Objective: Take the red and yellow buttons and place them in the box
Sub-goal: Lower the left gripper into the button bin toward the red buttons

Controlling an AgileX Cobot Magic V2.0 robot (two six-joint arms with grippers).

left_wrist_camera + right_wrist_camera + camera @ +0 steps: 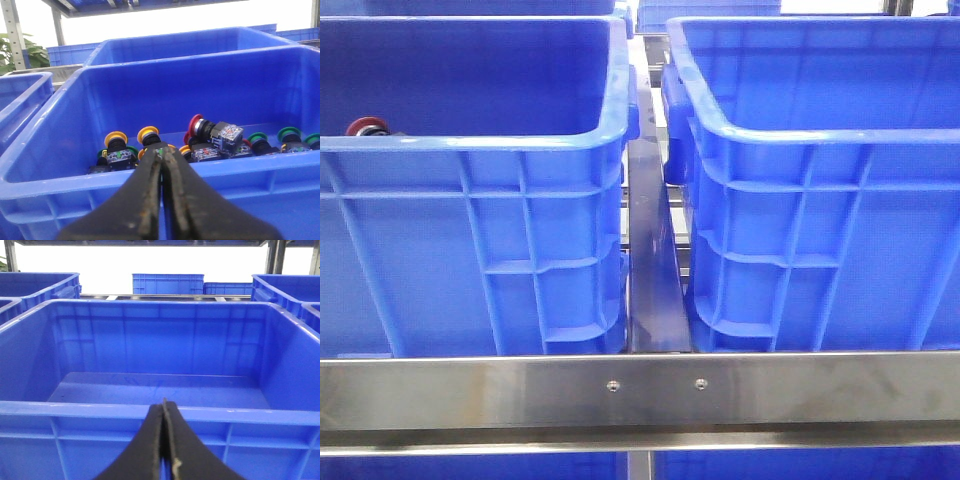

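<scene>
**Both tools closed, buttons waiting in the left crate**

Two big blue crates sit side by side behind a steel rail [640, 390]. In the front view the left crate [470, 150] shows only a dark-red domed cap [366, 127] peeking over its near rim at the far left edge; the right crate [820, 140] shows nothing inside from here.

The left tool [163, 150] hangs just outside a crate's near wall, its black fingers pressed together with nothing between them. Beyond it, on the crate floor, lies a cluster of push-buttons: a red button [196, 126] tilted on top of the others, yellow buttons [115, 138] standing beside it, and green buttons [289, 134] further along.

The right tool [164, 407] is likewise closed and empty, poised at the near rim of a bare-floored crate [160, 340].
</scene>
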